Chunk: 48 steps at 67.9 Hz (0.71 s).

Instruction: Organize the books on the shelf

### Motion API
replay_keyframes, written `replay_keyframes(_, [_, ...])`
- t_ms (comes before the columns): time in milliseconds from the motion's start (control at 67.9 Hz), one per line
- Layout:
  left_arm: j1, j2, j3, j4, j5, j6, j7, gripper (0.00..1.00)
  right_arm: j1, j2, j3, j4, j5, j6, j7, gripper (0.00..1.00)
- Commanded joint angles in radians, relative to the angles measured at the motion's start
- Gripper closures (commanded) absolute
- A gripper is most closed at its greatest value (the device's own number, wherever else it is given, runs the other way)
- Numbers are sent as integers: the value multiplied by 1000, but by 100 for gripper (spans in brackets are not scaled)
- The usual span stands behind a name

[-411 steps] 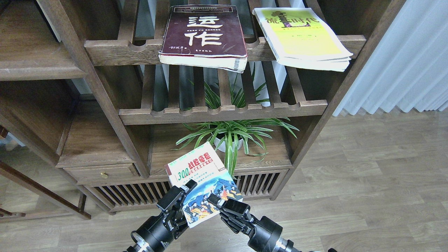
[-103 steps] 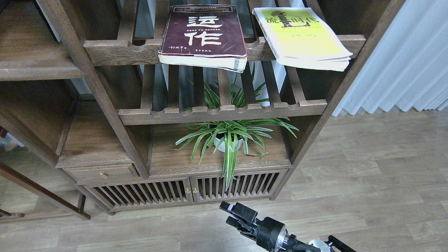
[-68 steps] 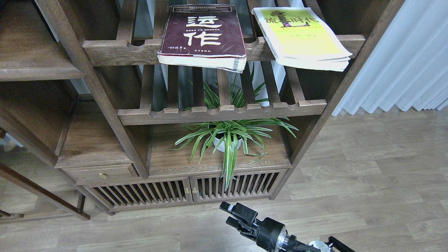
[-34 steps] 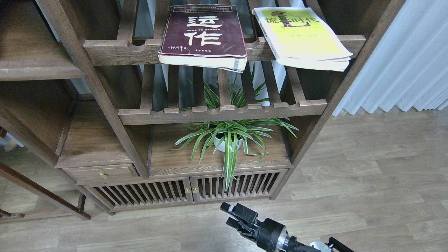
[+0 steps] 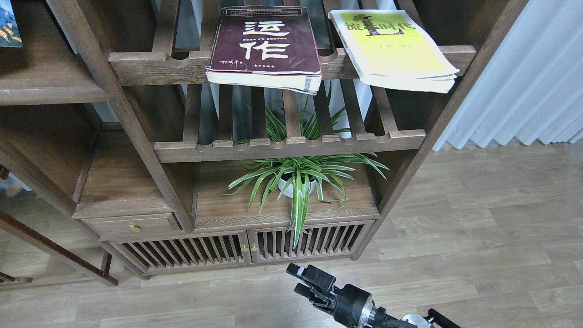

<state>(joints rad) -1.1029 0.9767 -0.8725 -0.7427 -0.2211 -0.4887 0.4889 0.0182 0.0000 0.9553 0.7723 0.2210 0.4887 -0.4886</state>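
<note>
Dark-brown wood makes up the bookcase. Its solid shelf (image 5: 43,86), a flat board with a rounded front edge, sits at upper left. Held in the air above it, at the very top-left corner of the view, a sliver of a book with a blue crowd picture (image 5: 10,28) shows; most of it is cut off by the frame edge.

The maroon book (image 5: 265,45) with large white characters lies flat on the upper slatted rack (image 5: 159,66), overhanging the notched front rail. The yellow-green book (image 5: 392,48) lies just beside it to the right on the same rack, also overhanging.

The right gripper (image 5: 298,279) hangs low at bottom centre, over the wooden floor (image 5: 478,237) in front of the cabinet doors. Its two fingers stand slightly parted and hold nothing. All three books are well apart from it, high above; the blue-picture book is far up and to its left.

The left gripper does not appear in the view.

A potted spider plant (image 5: 298,177) stands on the lower board beneath the second rack.
</note>
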Motion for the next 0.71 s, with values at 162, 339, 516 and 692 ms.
replay_keyframes(162, [-41, -56, 3, 115, 0, 0, 0, 99, -7, 0, 0, 1, 0, 0, 0, 0])
replay_keyframes(339, [-91, -127, 6, 177, 3, 0, 0, 99, -12, 0, 0, 2, 0, 0, 0, 0])
replay_keyframes(516, [-100, -159, 36, 169, 40, 0, 0, 98, -14, 0, 0, 4, 1, 0, 0, 0])
replay_keyframes(692, [-100, -174, 50, 169, 40, 0, 0, 93, -17, 0, 2, 10, 0, 0, 0, 0])
